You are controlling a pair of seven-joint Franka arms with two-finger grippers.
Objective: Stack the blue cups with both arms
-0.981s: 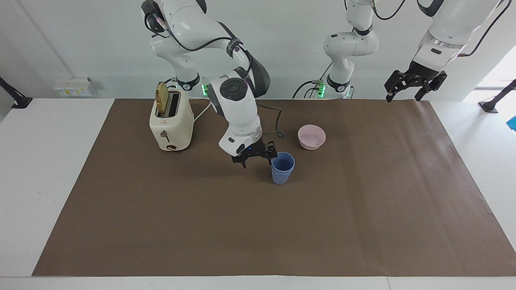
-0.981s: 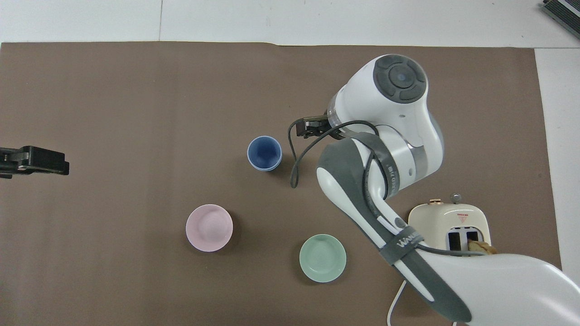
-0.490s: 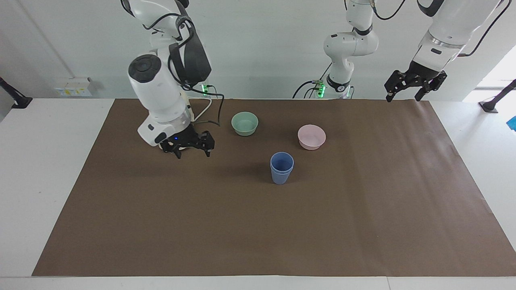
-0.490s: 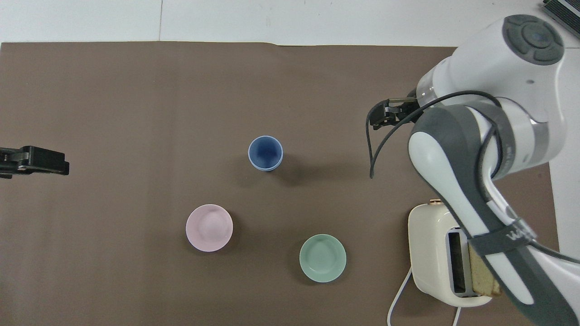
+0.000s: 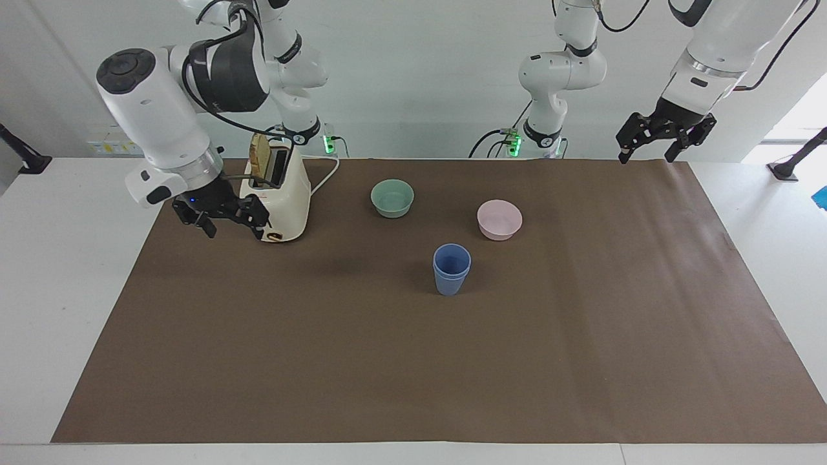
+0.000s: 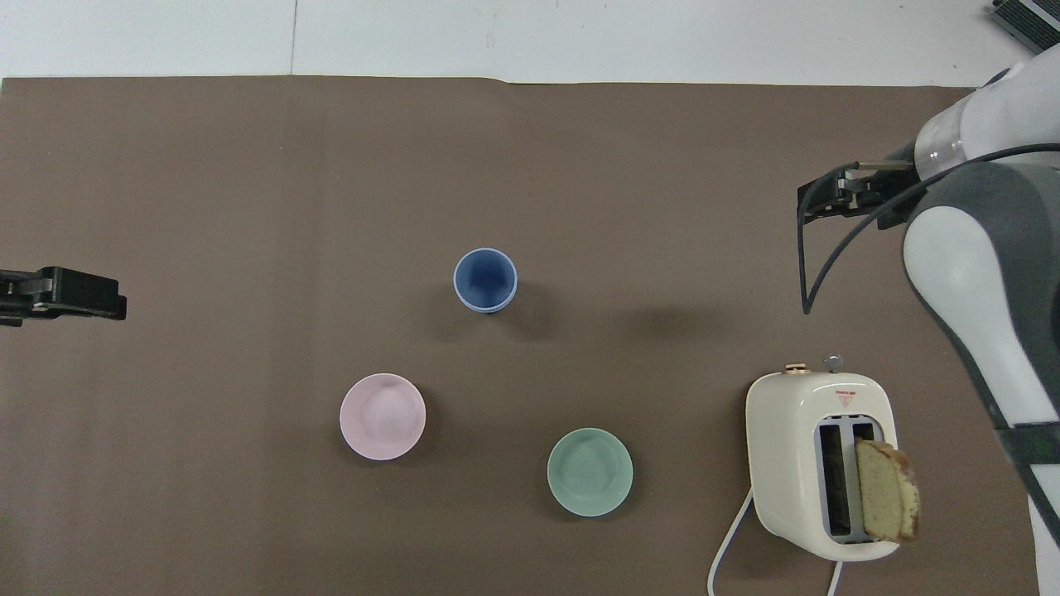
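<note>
The two blue cups [image 5: 451, 268] stand nested one inside the other, upright near the middle of the brown mat [image 5: 413, 374]; from overhead the blue cups [image 6: 485, 280] show a doubled rim. My right gripper [image 5: 231, 221] hangs open and empty over the mat at the right arm's end of the table, beside the toaster and well away from the cups. In the overhead view the right gripper [image 6: 838, 197] shows over the mat. My left gripper [image 5: 665, 141] waits open and empty, raised over the mat's edge at the left arm's end; overhead only the left gripper [image 6: 66, 294] tip shows.
A cream toaster [image 5: 276, 197] with a slice of bread in one slot stands at the right arm's end, toaster [image 6: 820, 463] cord trailing toward the robots. A mint-green bowl [image 5: 392, 197] and a pink bowl [image 5: 499, 219] sit nearer to the robots than the cups.
The right arm has swung away from beside the cups toward its own end of the table, ending raised beside the toaster. The cups and the left arm have not moved.
</note>
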